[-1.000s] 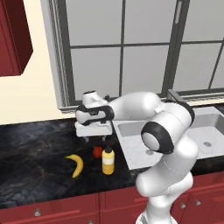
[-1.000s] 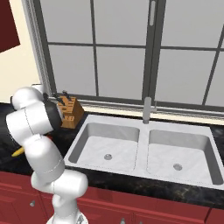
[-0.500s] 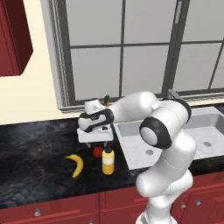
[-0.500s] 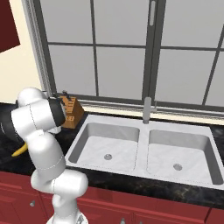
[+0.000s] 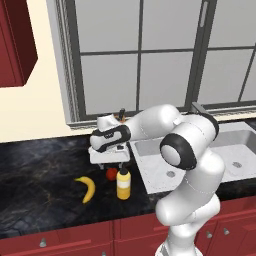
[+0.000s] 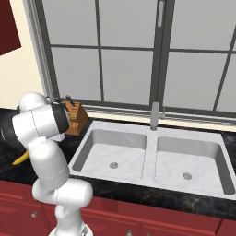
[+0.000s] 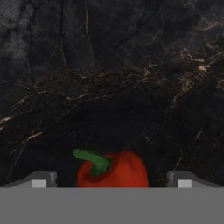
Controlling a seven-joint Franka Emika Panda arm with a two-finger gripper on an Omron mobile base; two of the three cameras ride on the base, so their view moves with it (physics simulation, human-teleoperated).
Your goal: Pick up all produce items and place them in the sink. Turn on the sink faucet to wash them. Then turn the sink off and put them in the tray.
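Note:
The round red fruit [image 5: 111, 173] lies on the black counter, left of the sink [image 5: 156, 165]. My gripper [image 5: 112, 163] hangs just above it, pointing down. In the hand view the red fruit [image 7: 114, 170], with a green stem, sits between the two fingertips [image 7: 41, 179], and my gripper [image 7: 111, 183] is open with nothing held. The yellow banana [image 5: 88, 188] lies further left on the counter, and its tip [image 6: 20, 159] peeks out behind the arm. The sink [image 6: 115, 148] has two empty basins, with the faucet [image 6: 155, 116] standing behind them. The tray is out of view.
A yellow squeeze bottle [image 5: 123, 184] with a dark cap stands right beside the red fruit, close to my fingers. A wooden knife block [image 6: 75, 118] stands at the back by the window sill. Red cabinets run below the counter edge.
My hand has come down over the red fruit and now sits lower and closer to it. The jaws stayed open and the produce did not move.

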